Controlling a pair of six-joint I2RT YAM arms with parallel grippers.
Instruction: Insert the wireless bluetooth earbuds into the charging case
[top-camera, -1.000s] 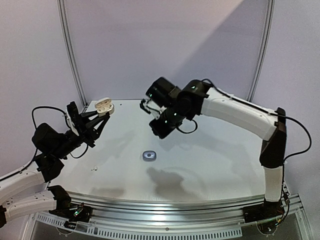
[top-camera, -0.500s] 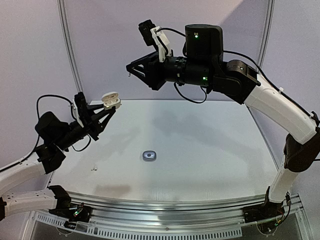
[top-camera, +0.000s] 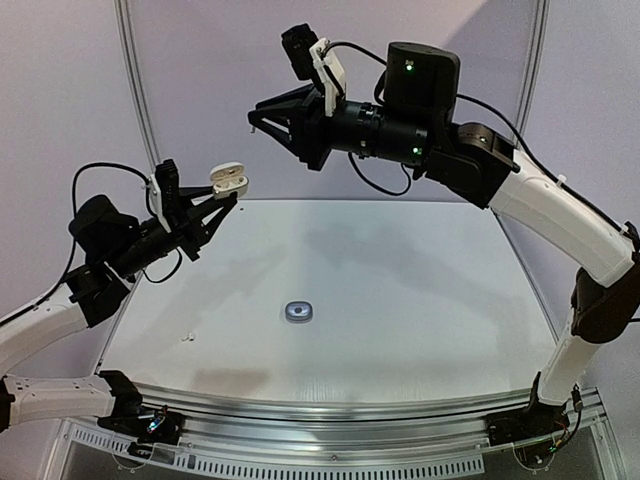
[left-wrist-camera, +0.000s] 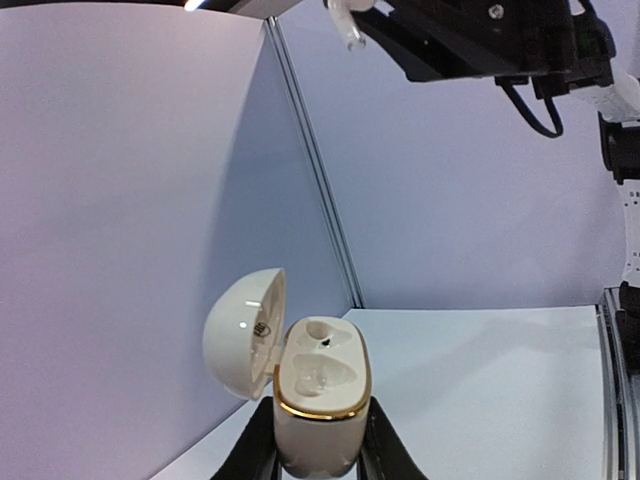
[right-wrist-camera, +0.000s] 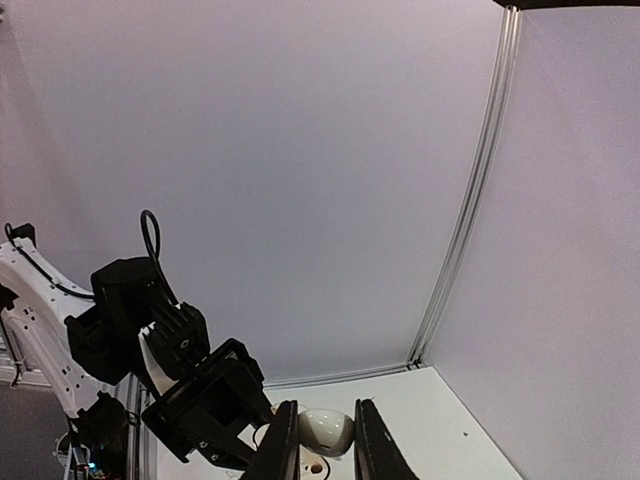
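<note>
Left jaws clamp the open charging case (left-wrist-camera: 320, 400) above the surface (top-camera: 400, 290); right jaws, narrow, appear to pinch a white earbud (left-wrist-camera: 346, 28) higher up. Hazard: the tiny earbud slipping or arriving tilted, missing its socket and dropping.

I counted two grippers: left gripper (top-camera: 224, 197), right gripper (top-camera: 256, 122). Two cases: white case (top-camera: 228, 181), grey case (top-camera: 298, 312). Two white earbuds were visible: loose earbud (top-camera: 186, 337), pinched earbud (left-wrist-camera: 349, 28).

Left end effector (top-camera: 224, 198) raised, clamped; right end effector (top-camera: 254, 120) high, nearly closed, pointing left.
</note>
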